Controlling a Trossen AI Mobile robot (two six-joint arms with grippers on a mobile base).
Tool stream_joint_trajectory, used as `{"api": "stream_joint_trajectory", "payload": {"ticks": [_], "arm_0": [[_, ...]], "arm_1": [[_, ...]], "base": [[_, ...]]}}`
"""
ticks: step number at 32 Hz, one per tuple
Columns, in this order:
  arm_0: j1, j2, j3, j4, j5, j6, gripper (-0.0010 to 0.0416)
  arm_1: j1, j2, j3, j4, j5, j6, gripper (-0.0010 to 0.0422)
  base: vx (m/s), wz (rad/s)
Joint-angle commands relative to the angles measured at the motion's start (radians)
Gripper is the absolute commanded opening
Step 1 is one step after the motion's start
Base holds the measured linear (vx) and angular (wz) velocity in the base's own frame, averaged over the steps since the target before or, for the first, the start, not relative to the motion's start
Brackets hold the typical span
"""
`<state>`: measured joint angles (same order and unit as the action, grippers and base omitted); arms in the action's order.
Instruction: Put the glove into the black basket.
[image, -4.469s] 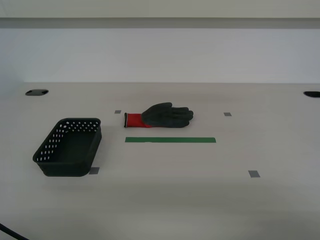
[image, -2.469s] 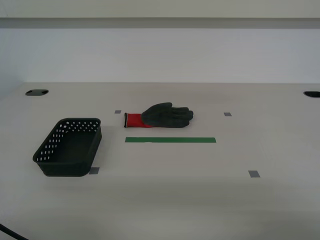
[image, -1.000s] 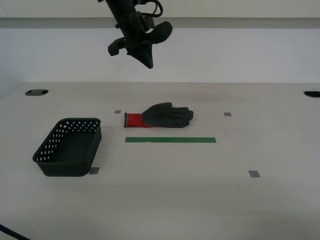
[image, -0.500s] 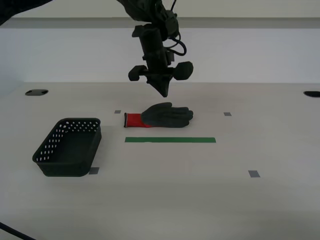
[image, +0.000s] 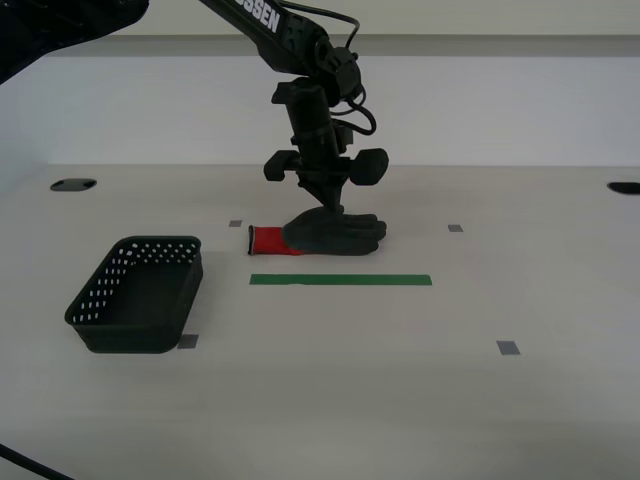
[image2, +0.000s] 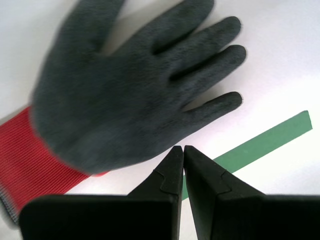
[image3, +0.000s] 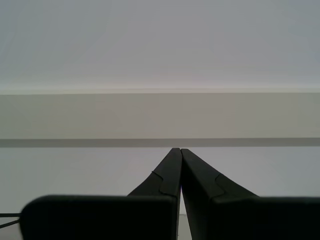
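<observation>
The glove (image: 325, 232), dark grey with a red cuff, lies flat on the table near the middle, fingers toward the exterior view's right. It fills the second wrist view (image2: 125, 95). My second gripper (image: 328, 206) is shut and empty, pointing down just above the glove's palm; its tips (image2: 180, 150) are pressed together. The black basket (image: 138, 293) stands empty at the exterior view's left, apart from the glove. My first gripper (image3: 178, 151) is shut and empty, facing a pale wall; it does not show in the exterior view.
A green tape strip (image: 341, 280) lies just in front of the glove. Small grey tape squares (image: 508, 348) mark the table. Dark cutouts (image: 73, 185) sit at the table's far corners. A cable crosses the near corner at the exterior view's left.
The second arm came in from above and lowered until its shut gripper hangs just over the glove. The glove and basket have not moved.
</observation>
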<state>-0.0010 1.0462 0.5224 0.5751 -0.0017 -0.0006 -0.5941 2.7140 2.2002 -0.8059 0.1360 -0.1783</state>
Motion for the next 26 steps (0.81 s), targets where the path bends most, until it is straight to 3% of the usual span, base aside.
{"api": "stream_joint_trajectory", "payload": {"ticks": [1,4,5,8,10,13,15,17,26], "arm_0": [[0.001,0.000,0.001,0.000,0.001,0.000,0.0001],[0.001,0.000,0.000,-0.002,0.001,0.000,0.0001],[0.001,0.000,0.000,-0.002,0.001,0.000,0.0001],[0.001,0.000,0.000,-0.003,0.001,0.000,0.0001],[0.001,0.000,0.000,-0.003,0.001,0.000,0.0000],[0.001,0.000,0.000,-0.003,0.001,0.000,0.0000],[0.001,0.000,0.001,-0.003,0.001,0.000,0.0001],[0.001,0.000,0.000,-0.003,0.001,0.000,0.0001],[0.001,0.000,0.000,-0.004,0.001,0.000,0.0001]], "arm_1": [[-0.001,-0.003,-0.007,0.033,0.003,0.003,0.0045],[0.000,-0.003,-0.009,0.035,-0.001,-0.005,0.0100],[0.001,-0.003,-0.009,0.037,-0.025,-0.006,0.0135],[0.002,-0.003,-0.009,0.072,-0.035,-0.012,0.0209],[0.002,-0.003,-0.009,0.093,-0.076,-0.022,0.0233],[0.001,-0.003,-0.009,0.119,-0.106,-0.025,0.0252],[0.002,-0.003,-0.009,0.131,-0.112,-0.026,0.0249],[0.003,-0.002,-0.013,0.132,-0.145,-0.027,0.0231],[0.006,-0.002,-0.093,0.219,-0.144,-0.018,0.0158]], "base": [[0.000,0.000],[0.000,0.000],[0.000,0.000],[0.000,0.000],[0.000,0.000],[0.000,0.000],[0.000,0.000],[0.000,0.000],[0.000,0.000]]}}
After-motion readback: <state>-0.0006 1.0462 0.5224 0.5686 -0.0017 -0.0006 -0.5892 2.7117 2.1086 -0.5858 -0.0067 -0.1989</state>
